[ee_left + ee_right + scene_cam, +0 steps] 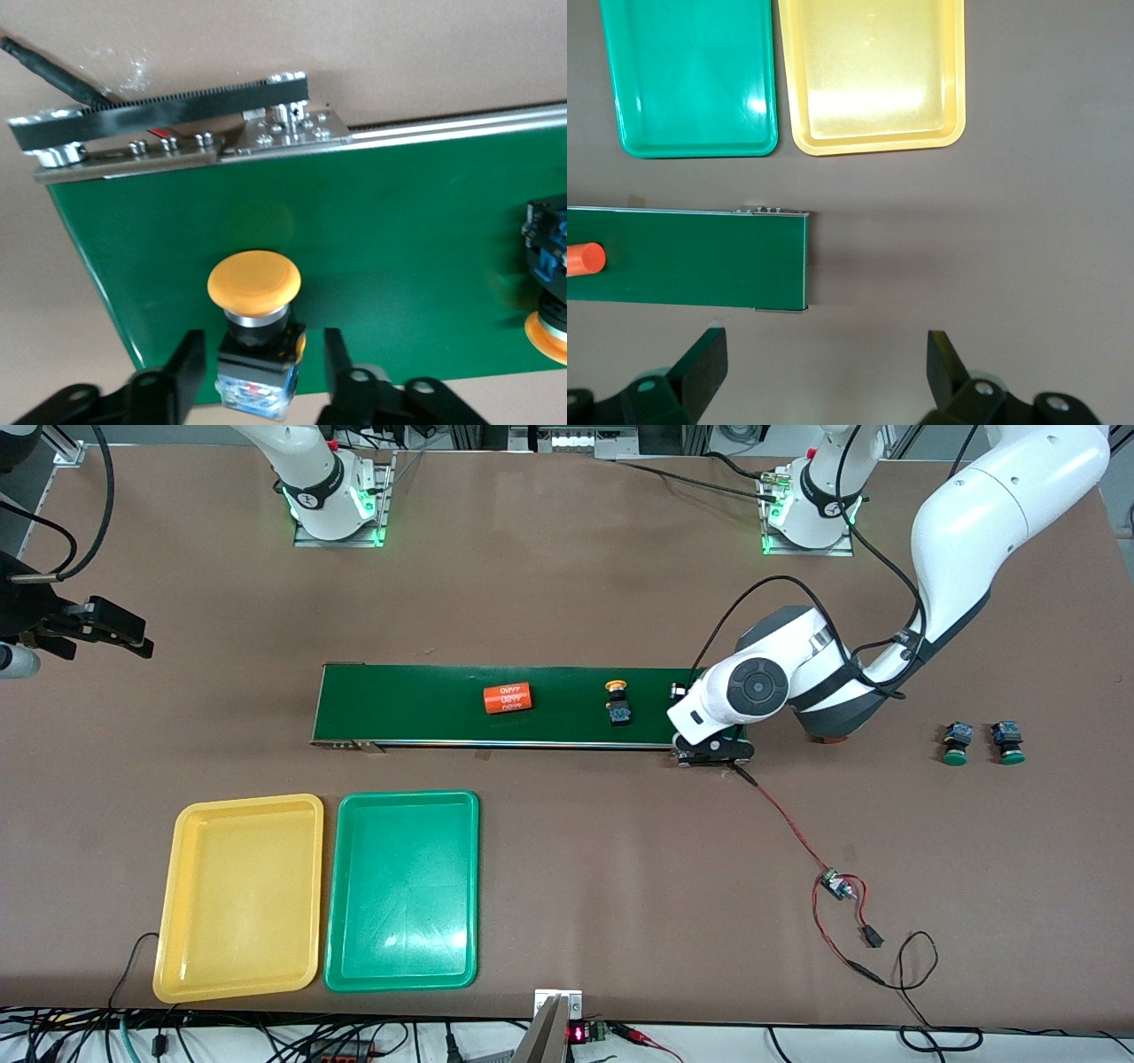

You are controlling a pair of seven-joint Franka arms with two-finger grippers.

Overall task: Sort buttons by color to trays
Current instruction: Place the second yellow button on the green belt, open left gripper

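Your left tool is low over the conveyor belt at the left arm's end, and a yellow-capped button sits right between its fingers. The fingers stand partly apart with a gap on each side of the body, so nothing is gripped. The button's long axis seems to run across the belt, cap toward the edge nearer the front camera, body back toward the tool; you close across the blocky body, not the cap.

A second yellow-capped button lies on the belt just beside it, toward the right arm's end, and an orange cylinder further along that way. Neither is between the fingers, but watch the neighbour as you lift.

Two green-capped buttons sit on the surface toward the left arm's end, well apart from the belt. The yellow tray and green tray lie side by side nearer the front camera, toward the right arm's end; both look empty.

Your right tool waits wide and empty over the surface off the belt's right-arm end, closer to the trays
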